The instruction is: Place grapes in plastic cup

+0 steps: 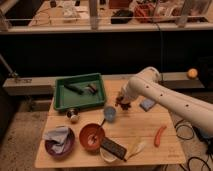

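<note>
Wooden tabletop (145,132), pale, rectangular, on a speckled floor; a dark counter wall and a lit, cluttered bench stand behind it.

Arm (170,97): white, reaching in from the right edge toward the middle of the far edge.

Gripper (123,101): over the far-centre tabletop, fingers pressed together on the grapes (123,104), a dark reddish clump at its tip; cannot tell how high above the wood, if at all.

Plastic cup (109,113): light blue, upright, just left and nearer than the grapes, apart from them.

Green tray (80,91): far left corner, dark items inside.

Blue pad (147,104): far edge, right of the gripper.

Red-brown bowl (92,137): near centre-left. Purple bowl (59,140) with cloth: near left corner.

Dark flat item (114,148) and pale banana-like piece (137,148): near edge, centre.

Red-orange sausage shape (159,135): right side, alone.

Orange fruit (192,73): off the tabletop, on the ledge behind right.

Open wood: a strip between cup and sausage shape, and the near right corner.
</note>
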You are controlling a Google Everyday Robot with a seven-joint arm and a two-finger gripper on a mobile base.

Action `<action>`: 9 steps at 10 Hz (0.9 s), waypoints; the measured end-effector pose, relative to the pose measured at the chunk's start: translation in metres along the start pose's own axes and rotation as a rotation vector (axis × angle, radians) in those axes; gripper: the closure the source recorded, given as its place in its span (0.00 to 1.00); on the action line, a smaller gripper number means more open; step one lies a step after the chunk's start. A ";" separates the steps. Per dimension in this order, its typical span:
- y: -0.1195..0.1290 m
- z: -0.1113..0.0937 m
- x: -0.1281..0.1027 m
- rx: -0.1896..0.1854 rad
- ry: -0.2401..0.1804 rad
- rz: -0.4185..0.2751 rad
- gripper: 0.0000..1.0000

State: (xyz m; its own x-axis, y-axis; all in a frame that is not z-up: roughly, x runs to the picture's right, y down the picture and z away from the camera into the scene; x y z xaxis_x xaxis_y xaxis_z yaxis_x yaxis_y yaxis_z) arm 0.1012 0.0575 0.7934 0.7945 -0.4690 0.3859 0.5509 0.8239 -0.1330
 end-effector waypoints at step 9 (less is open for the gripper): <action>-0.005 -0.003 -0.013 0.025 -0.074 -0.097 1.00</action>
State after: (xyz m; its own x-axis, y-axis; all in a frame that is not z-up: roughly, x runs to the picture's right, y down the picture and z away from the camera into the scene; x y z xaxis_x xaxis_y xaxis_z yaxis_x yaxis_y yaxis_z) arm 0.0894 0.0582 0.7861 0.7158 -0.5231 0.4627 0.6172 0.7838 -0.0688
